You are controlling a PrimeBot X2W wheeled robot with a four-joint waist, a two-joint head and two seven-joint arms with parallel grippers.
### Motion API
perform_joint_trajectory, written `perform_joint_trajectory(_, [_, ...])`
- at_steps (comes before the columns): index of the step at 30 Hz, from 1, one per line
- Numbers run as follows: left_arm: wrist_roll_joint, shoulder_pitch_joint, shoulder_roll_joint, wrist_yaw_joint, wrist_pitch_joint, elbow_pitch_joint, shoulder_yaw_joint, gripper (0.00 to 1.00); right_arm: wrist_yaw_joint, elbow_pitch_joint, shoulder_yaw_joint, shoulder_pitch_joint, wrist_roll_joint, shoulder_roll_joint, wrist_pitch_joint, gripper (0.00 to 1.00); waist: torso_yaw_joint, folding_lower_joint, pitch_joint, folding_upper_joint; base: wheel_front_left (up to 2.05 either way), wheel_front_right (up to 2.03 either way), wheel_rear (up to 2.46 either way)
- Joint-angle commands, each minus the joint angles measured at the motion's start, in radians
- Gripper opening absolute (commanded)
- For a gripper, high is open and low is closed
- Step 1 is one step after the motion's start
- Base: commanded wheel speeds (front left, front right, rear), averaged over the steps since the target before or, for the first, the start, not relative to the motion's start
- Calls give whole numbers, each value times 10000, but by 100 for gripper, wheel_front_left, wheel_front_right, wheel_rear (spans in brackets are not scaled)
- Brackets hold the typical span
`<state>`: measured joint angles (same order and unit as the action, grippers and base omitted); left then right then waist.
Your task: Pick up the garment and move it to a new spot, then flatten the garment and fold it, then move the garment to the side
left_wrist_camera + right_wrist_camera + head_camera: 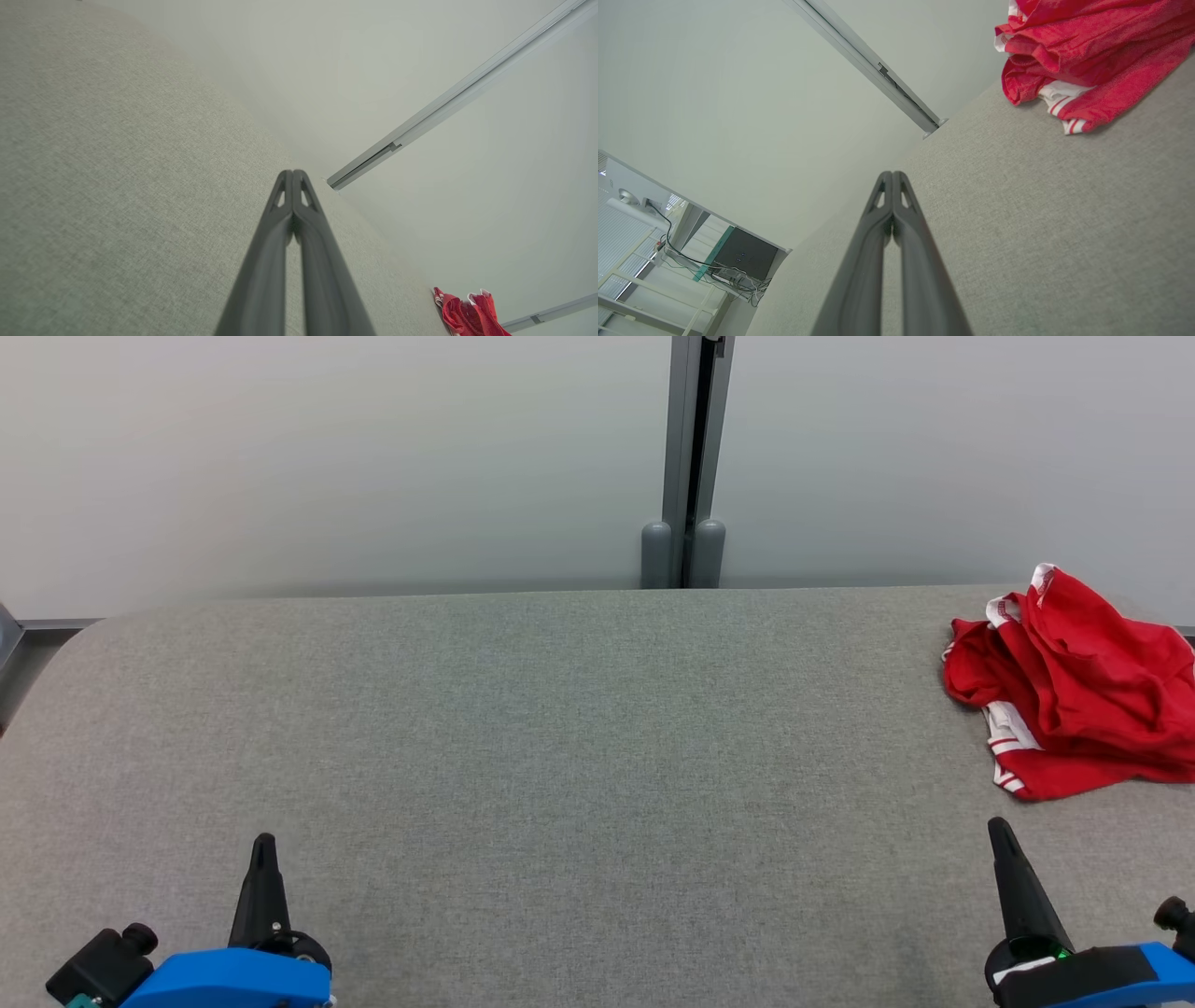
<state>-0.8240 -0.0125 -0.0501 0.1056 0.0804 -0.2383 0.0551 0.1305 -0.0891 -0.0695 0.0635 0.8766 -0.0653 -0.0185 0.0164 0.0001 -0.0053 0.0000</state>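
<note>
The red garment [1074, 700], trimmed with white striped bands, lies bunched in a loose heap at the far right of the grey fabric-covered surface [560, 728], close to the wall panel [327, 457]. Its layers overlap unevenly and the trim pokes out at several angles, so it does not lie as a neat fold.

The left gripper [264, 845] rests low at the near left, and the right gripper [999, 829] at the near right. Each has its two dark fingers pressed together on nothing, as both wrist views confirm. The right one is nearer the garment but clearly apart from it.

The heap fits cloth waiting to be carried to a new spot, or cloth set aside after a fold that slumped.

Any grasp would probably suit the right gripper, with its fingers parted before they reach the cloth. It should pinch a raised ridge or trimmed edge rather than the flat surface beneath. Lifting slowly would let the layers hang free instead of dragging. The broad bare middle of the surface offers room for spreading.
</note>
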Motion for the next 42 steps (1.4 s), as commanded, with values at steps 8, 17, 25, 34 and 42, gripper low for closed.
perform_joint_trajectory(8, [-1198, 461, -13, 81, -288, 85, 144, 0, 3, -149, 0, -466, 1200, -106, 157, 0, -16, 0, 9, 0, 0, 0, 0])
perform_joint_trajectory(17, [-2375, 601, -12, 118, -589, 59, 220, 0, 4, -392, -16, -701, 2341, -113, 312, 0, -36, 0, 19, 0, 0, 0, 0])
perform_joint_trajectory(25, [-3234, 717, -11, 137, -812, 40, 279, 0, 4, -578, -34, -881, 3175, -113, 439, 0, -52, 0, 27, 0, 0, 0, 0])
perform_joint_trajectory(34, [-4141, 836, -9, 172, -1035, 20, 352, 0, 5, -762, -59, -1054, 4039, -110, 558, 0, -70, -1, 36, 0, 0, 0, 0])
perform_joint_trajectory(42, [-4890, 911, -8, 202, -1224, 2, 412, 0, 5, -925, -85, -1184, 4745, -102, 674, 0, -86, -1, 44, 0, 0, 0, 0])
